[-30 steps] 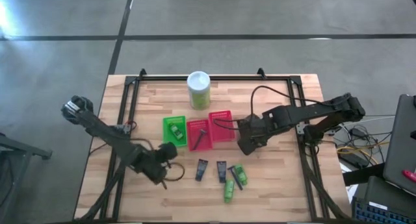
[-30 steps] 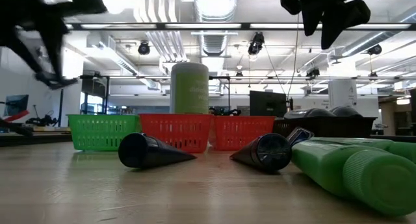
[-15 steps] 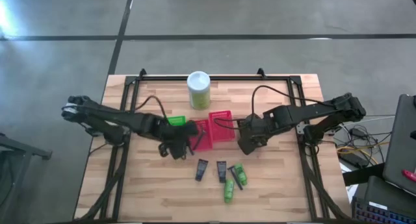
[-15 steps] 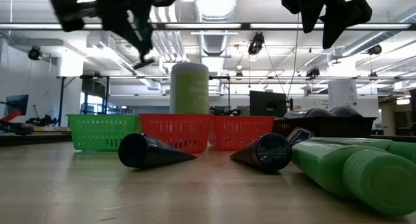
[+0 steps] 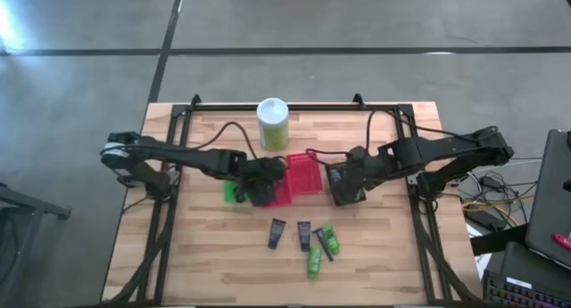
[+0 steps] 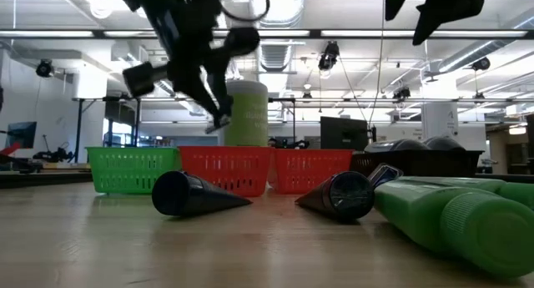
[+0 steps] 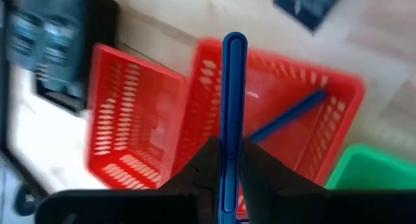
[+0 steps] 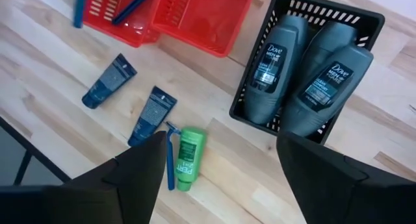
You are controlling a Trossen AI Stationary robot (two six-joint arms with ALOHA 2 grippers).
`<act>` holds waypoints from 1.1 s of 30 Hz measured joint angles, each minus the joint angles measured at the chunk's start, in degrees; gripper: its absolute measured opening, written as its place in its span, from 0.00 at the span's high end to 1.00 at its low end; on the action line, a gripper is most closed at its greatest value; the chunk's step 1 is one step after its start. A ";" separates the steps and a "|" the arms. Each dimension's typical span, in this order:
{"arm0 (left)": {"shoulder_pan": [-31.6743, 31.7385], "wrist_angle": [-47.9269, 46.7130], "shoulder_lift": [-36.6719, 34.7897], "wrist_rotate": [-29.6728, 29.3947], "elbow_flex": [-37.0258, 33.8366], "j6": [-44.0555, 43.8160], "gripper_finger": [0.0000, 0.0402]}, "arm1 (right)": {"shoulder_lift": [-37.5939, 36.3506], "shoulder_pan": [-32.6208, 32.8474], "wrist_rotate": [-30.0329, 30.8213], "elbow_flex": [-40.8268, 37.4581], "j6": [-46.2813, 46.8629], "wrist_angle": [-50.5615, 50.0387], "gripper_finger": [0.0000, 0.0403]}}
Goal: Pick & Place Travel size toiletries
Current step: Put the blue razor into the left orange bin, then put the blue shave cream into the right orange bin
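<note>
My left gripper (image 5: 260, 190) hovers over the red baskets (image 5: 299, 174), shut on a thin blue razor (image 7: 233, 87). A second razor (image 7: 286, 113) lies inside the red basket (image 7: 279, 87) below it. My right gripper (image 8: 222, 138) is open, above the dark mesh basket (image 8: 305, 29) that holds several grey bottles (image 8: 270, 62). Two dark flat tubes (image 5: 277, 233) (image 5: 304, 234), two green tubes (image 5: 328, 238) (image 5: 314, 262) and a razor (image 8: 170, 162) lie flat on the wood near the front. My left gripper pinches the razor's handle (image 7: 233, 136) between its two fingers, slanting down from above. The stick runs along the fingers and juts out well past their tips. It is lifted clear, over the red basket.
A tall pale-green canister (image 5: 273, 122) with a white lid stands behind the baskets. The green basket (image 5: 232, 192) sits left of the red ones, partly under my left arm. A black frame (image 5: 178, 120) edges the table. Bare wood lies at the near left and near right.
My left gripper has swung from the near left of the table toward the right and far side, to above the red baskets, and has stayed at about the same height with the razor held. My right gripper has shifted slightly and risen a little over the dark basket.
</note>
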 joint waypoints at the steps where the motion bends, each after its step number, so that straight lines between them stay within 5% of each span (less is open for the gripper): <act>1: 0.35 0.35 0.82 -0.01 0.00 0.74 0.89 | -0.13 0.00 0.01 0.00 0.15 -0.02 0.28; 8: 1.76 4.21 6.44 -0.45 0.30 5.34 0.89 | -1.18 -0.02 0.05 0.00 0.17 -0.13 0.27; 21: 3.40 4.71 10.24 -1.64 0.44 0.70 0.88 | -1.11 -0.02 0.07 0.00 -0.71 -0.13 0.36; 33: 3.32 4.08 7.39 -2.13 1.30 -3.97 0.52 | -1.09 -0.02 0.08 0.00 -1.29 -0.15 0.39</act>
